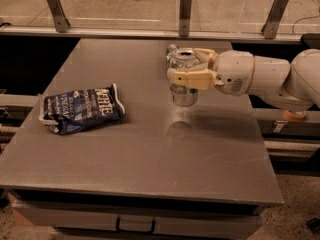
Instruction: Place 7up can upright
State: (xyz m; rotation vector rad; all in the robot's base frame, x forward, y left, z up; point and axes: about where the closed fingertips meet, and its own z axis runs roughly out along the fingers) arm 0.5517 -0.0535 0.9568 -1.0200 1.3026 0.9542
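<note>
The 7up can (184, 95) is a silver can with its open-tab top facing up. It is held upright above the right-centre of the grey table (150, 154). My gripper (189, 70) reaches in from the right and is shut on the can's upper half, with one cream finger (192, 78) across its front and the other behind. The can's base is clear of the tabletop. Its label is mostly hidden by the finger.
A dark blue chip bag (80, 109) lies flat on the table's left side. A small clear bottle (172, 50) peeks out just behind the can. A rail with metal posts (185, 11) runs along the far edge. The table's right edge is close under my arm.
</note>
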